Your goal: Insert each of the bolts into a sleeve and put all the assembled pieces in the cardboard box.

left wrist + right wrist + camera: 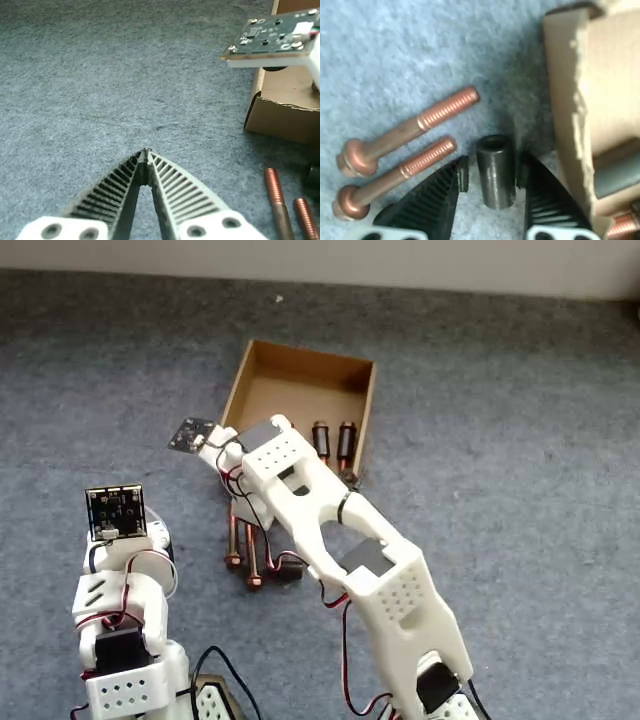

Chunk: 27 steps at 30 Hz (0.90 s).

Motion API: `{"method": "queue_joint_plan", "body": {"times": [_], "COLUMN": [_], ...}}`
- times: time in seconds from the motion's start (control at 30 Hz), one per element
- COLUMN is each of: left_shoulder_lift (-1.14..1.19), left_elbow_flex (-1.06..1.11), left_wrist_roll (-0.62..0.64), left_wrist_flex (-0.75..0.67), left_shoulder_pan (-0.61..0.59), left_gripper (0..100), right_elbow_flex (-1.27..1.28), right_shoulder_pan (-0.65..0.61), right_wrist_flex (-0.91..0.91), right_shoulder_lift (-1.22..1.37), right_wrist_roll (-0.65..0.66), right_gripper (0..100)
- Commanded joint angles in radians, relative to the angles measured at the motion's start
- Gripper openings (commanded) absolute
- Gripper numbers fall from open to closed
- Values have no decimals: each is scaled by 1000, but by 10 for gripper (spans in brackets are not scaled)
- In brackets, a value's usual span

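A dark sleeve (496,180) lies on its side on the grey carpet between the open fingers of my right gripper (492,170), with a thin gap on each side. Two copper bolts (405,135) (395,180) lie side by side just beyond one finger. In the high view the bolts (243,545) lie beside the right arm (300,490), which reaches to the front corner of the cardboard box (240,375). Two assembled pieces (334,443) lie in the box by its near wall. My left gripper (145,152) is shut and empty, low over bare carpet to the left of the box (280,107).
The left arm (120,590) stays at the near left, with its camera board (115,510) on top. The right arm's camera board (272,37) hangs over the box corner. Bare carpet lies to the left and right of the box.
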Motion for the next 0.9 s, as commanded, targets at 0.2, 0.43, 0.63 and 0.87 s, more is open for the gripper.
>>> {"method": "queue_joint_plan", "body": {"times": [0.2,0.43,0.63,0.87], "left_shoulder_lift": [-10,-10,-10,-8], "left_elbow_flex": [-18,-8,-8,-8], "left_wrist_roll": [-8,-8,-8,-8], "left_wrist_flex": [-23,-57,-58,-55], "left_shoulder_pan": [-5,-4,-4,-4], "left_gripper": [21,21,21,21], "right_elbow_flex": [-5,-64,-122,-119], "right_shoulder_pan": [53,47,47,53], "right_wrist_flex": [35,209,306,418], "right_shoulder_lift": [27,-7,-194,-378], "right_wrist_roll": [121,115,34,-86], "right_gripper": [53,5,5,5]}}
